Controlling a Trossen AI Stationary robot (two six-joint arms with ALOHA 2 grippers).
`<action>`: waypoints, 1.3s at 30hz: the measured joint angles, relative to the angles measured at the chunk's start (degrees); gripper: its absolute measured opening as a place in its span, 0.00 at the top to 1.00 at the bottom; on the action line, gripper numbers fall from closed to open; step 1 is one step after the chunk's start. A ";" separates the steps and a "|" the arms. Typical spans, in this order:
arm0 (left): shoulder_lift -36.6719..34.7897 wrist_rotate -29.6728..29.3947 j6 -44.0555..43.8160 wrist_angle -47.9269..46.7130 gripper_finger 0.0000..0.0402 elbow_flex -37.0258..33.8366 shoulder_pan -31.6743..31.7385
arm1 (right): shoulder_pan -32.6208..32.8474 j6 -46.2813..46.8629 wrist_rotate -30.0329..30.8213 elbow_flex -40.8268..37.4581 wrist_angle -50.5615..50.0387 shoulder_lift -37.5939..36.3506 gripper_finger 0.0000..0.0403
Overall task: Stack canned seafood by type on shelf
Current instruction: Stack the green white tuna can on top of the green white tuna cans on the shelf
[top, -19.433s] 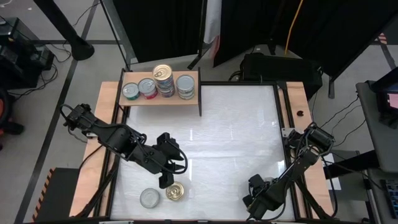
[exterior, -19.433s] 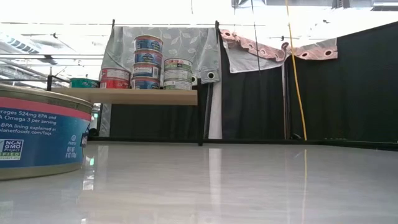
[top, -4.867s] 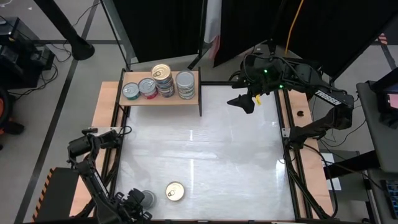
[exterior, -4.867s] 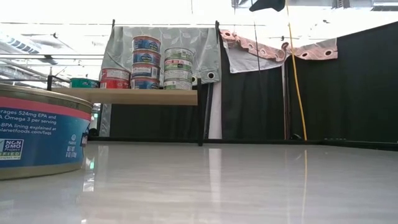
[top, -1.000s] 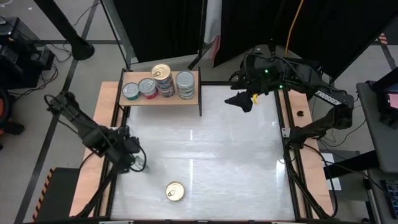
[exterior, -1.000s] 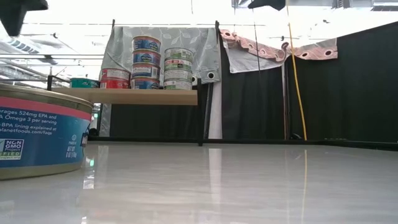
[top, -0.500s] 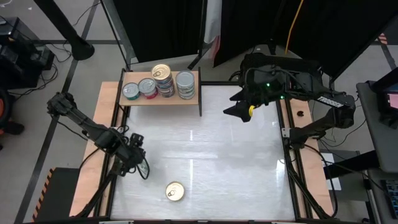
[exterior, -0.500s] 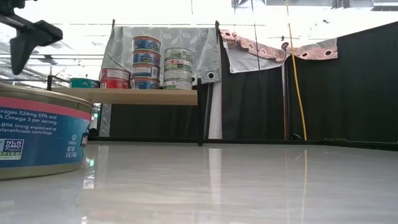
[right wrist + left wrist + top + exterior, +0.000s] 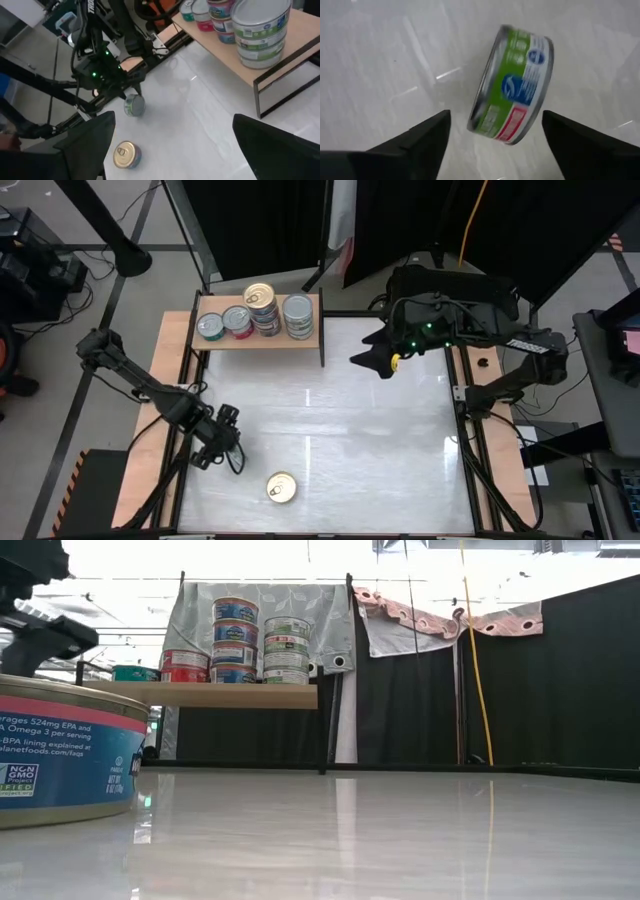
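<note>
On the table's left side my left gripper (image 9: 230, 452) points down, open. A green-labelled silver can (image 9: 515, 85) stands tilted on its rim between the two fingers, with a gap on each side. The right wrist view shows that can (image 9: 134, 105) just below the left fingers. A gold-lidded can (image 9: 281, 487) lies flat near the front edge. The shelf (image 9: 305, 340) at the far left carries two single cans (image 9: 209, 326) and two stacks (image 9: 298, 310). My right gripper (image 9: 375, 360) hangs open, high over the far right of the table.
The shelf's dark end panel (image 9: 322, 330) stands upright at its right end. Wooden strips (image 9: 170, 380) run along the table's left and right sides. In the low view the gold-lidded can's blue side (image 9: 60, 755) fills the left foreground.
My left gripper has sunk toward the table and rolled about its wrist, moving toward the table's left side. My right gripper has risen high, moved toward the table's far side and turned a good deal.
</note>
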 joint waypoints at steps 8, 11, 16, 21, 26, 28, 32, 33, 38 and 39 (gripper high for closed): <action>-0.01 1.76 -1.66 7.71 0.44 -3.36 0.06 | 0.01 0.11 0.76 0.00 0.70 0.62 0.02; -0.02 0.98 -3.71 10.82 0.51 -3.35 0.56 | 0.01 0.04 2.22 0.00 0.71 0.62 0.02; 0.00 -2.49 -10.88 17.72 0.63 -3.35 1.43 | -0.05 -0.75 5.62 0.00 0.69 0.62 0.02; -0.07 -8.74 -22.59 17.55 0.63 -1.50 2.84 | -0.30 -2.44 6.67 0.00 1.08 0.62 0.02; -2.60 -20.02 -30.67 16.70 0.63 5.58 5.87 | -1.24 -3.41 6.40 0.00 6.04 0.62 0.02; -3.90 -27.94 -33.16 17.01 0.63 10.11 8.36 | -2.03 -4.17 6.43 0.00 8.88 0.62 0.02; -5.30 -48.43 -35.98 21.29 0.63 19.00 14.29 | -4.83 -4.79 7.20 0.00 16.66 0.62 0.02; -5.33 -52.68 -36.00 24.46 0.63 20.57 15.98 | -5.65 -4.77 7.85 0.00 18.81 0.62 0.02; -4.58 -59.79 -36.25 47.34 0.63 23.16 26.19 | -10.36 -5.99 9.05 0.00 26.17 0.57 0.02; -4.09 -59.85 -36.25 52.33 0.63 23.16 27.79 | -11.25 -5.96 8.89 0.00 26.51 0.57 0.02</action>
